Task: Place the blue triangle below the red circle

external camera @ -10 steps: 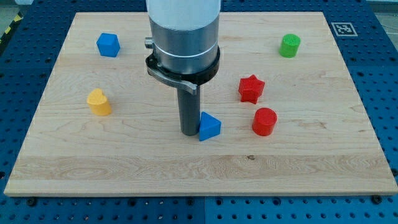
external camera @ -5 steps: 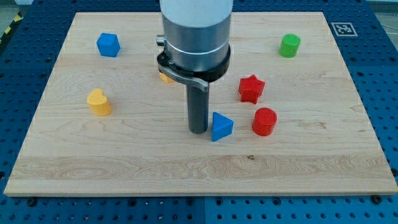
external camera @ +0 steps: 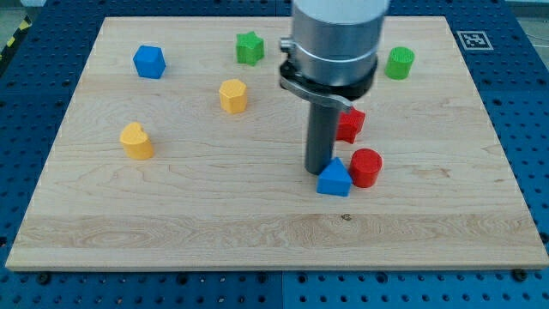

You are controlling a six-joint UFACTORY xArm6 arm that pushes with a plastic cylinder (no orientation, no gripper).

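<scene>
Camera view: the blue triangle [external camera: 334,180] is pressed by my tip [external camera: 320,170], gripperless, from ten o'clock. A push toward six o'clock of the red circle [external camera: 366,167] is judged needed next.

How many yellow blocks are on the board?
2: one yellow block near the view's upper middle, another yellow block at the view's left. The arm could hide more.

A robotics lab bench. A pale wooden worktop [external camera: 171,215] lies on a blue metal base plate [external camera: 523,103] drilled with a regular grid of holes, and a printed black-and-white square marker [external camera: 473,39] sits on the board's corner, up and to the view's right of my tip [external camera: 319,170].
</scene>
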